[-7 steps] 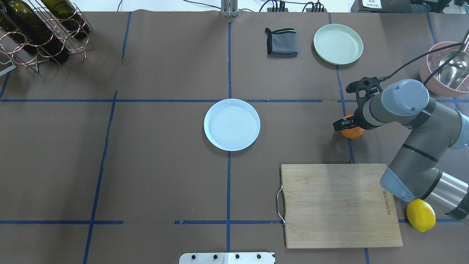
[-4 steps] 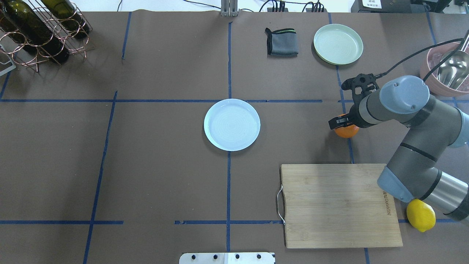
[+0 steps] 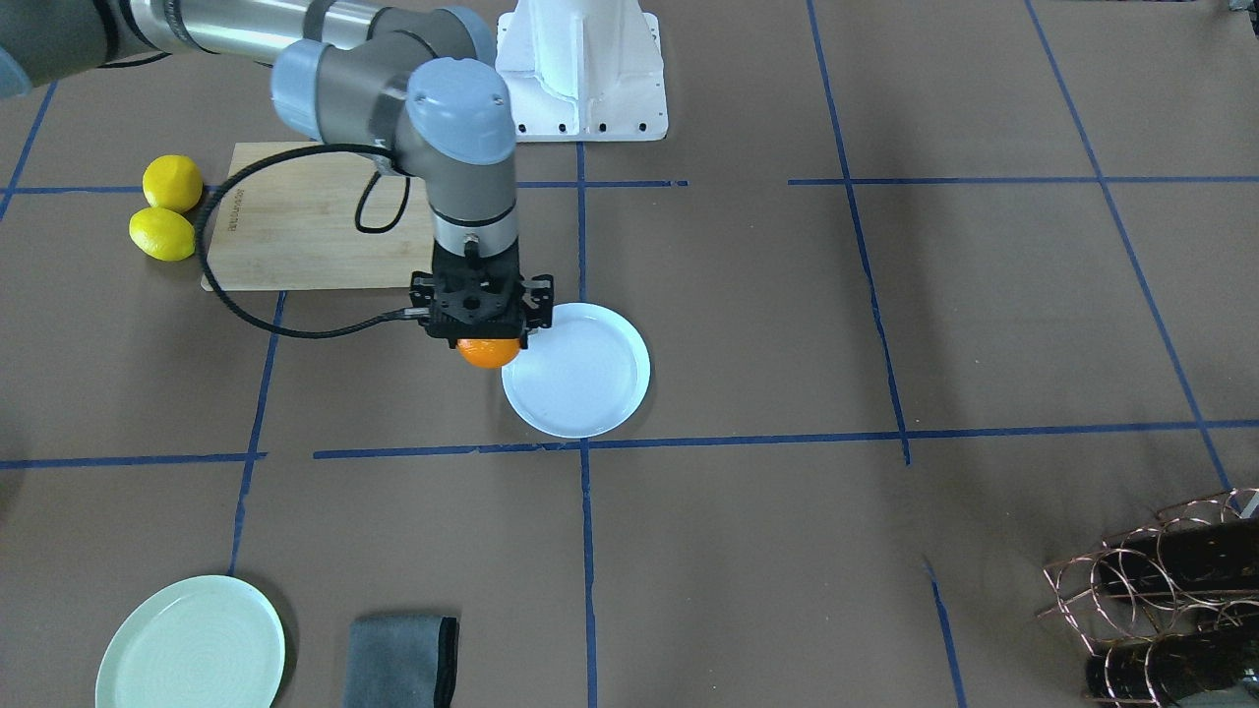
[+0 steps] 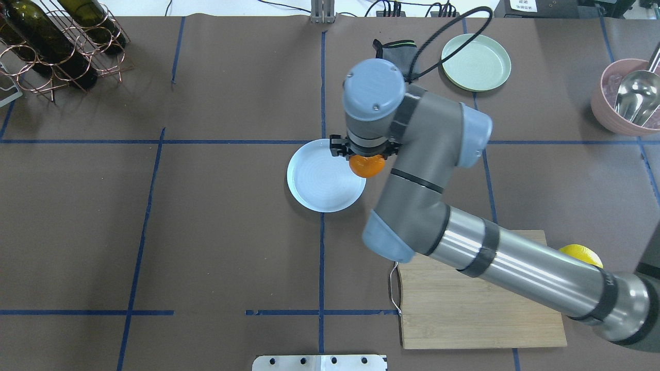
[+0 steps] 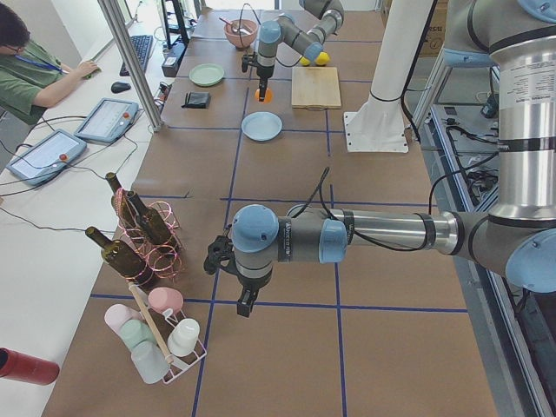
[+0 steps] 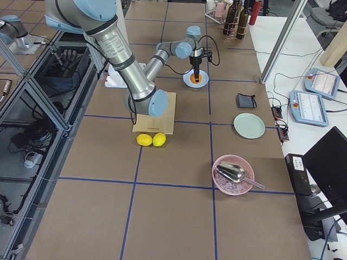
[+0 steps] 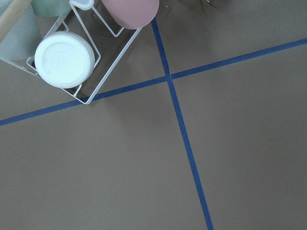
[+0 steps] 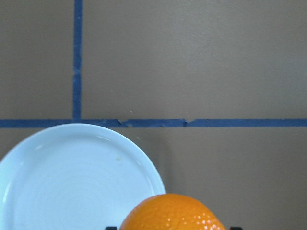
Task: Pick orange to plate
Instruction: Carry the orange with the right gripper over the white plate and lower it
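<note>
The orange [image 4: 367, 166] hangs off the table with my right gripper [image 4: 365, 155] shut on it, the gripper pointing straight down. It hovers over the right rim of the white bluish plate [image 4: 317, 183] at the table's middle. In the front-facing view the orange [image 3: 489, 352] overlaps the plate's [image 3: 590, 388] edge. The right wrist view has the orange [image 8: 172, 213] at the bottom, with the plate [image 8: 72, 177] below and to its left. My left gripper [image 5: 247, 301] shows only in the exterior left view, over bare table far from the plate; I cannot tell its state.
A wooden cutting board [image 4: 464, 309] lies under the right arm, with two lemons [image 3: 167, 208] beside it. A mint-green plate [image 4: 475, 62], a grey cloth [image 3: 403, 659] and a pink bowl with a scoop [image 4: 626, 98] stand at the back right. A wine rack [image 4: 56, 41] fills the back left.
My right gripper has carried the orange up off the table and leftward, from the blue tape line at the right to the plate's right rim.
</note>
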`<control>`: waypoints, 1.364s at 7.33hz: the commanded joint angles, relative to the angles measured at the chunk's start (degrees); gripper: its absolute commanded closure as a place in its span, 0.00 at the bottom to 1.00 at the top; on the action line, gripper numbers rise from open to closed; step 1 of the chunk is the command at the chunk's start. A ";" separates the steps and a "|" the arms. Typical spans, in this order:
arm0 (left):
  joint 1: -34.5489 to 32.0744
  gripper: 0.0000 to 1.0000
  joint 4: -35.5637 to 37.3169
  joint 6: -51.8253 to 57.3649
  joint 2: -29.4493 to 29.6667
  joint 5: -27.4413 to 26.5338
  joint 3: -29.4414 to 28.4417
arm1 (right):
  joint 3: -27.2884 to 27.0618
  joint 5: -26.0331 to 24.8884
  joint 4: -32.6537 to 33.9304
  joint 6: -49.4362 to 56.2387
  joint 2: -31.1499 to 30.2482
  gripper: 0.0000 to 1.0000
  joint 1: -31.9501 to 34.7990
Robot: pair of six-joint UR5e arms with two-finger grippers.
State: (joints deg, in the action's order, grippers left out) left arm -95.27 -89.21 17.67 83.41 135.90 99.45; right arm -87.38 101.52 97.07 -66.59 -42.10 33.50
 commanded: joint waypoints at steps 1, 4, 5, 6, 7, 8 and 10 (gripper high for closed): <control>0.00 0.00 0.00 0.00 0.00 -0.02 0.13 | 12.20 -2.89 -4.83 -4.58 7.02 0.88 -1.94; 0.00 0.00 0.09 0.00 0.00 0.07 0.12 | 15.75 -5.45 -7.42 -5.48 7.47 0.83 -3.96; 0.00 0.00 0.09 0.00 0.00 0.07 0.04 | 15.66 -5.45 -7.42 -5.48 7.38 0.77 -4.49; 0.00 0.00 0.09 0.00 0.00 0.07 0.04 | 15.75 -5.54 -7.42 -5.48 7.38 0.72 -4.93; 0.00 0.00 0.09 0.00 0.00 0.07 0.12 | 15.66 -5.54 -7.42 -5.48 7.29 0.56 -5.11; 0.00 0.00 0.09 0.00 0.00 0.07 0.13 | 15.66 -5.54 -7.42 -5.48 7.38 0.31 -5.11; 0.00 0.00 0.00 0.00 0.00 0.07 0.13 | 14.88 -5.54 -7.51 -5.48 7.38 0.00 -4.94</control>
State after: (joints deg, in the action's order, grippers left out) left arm -95.27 -89.14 17.67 83.41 135.97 99.57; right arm -72.01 95.98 89.63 -72.07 -34.73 28.47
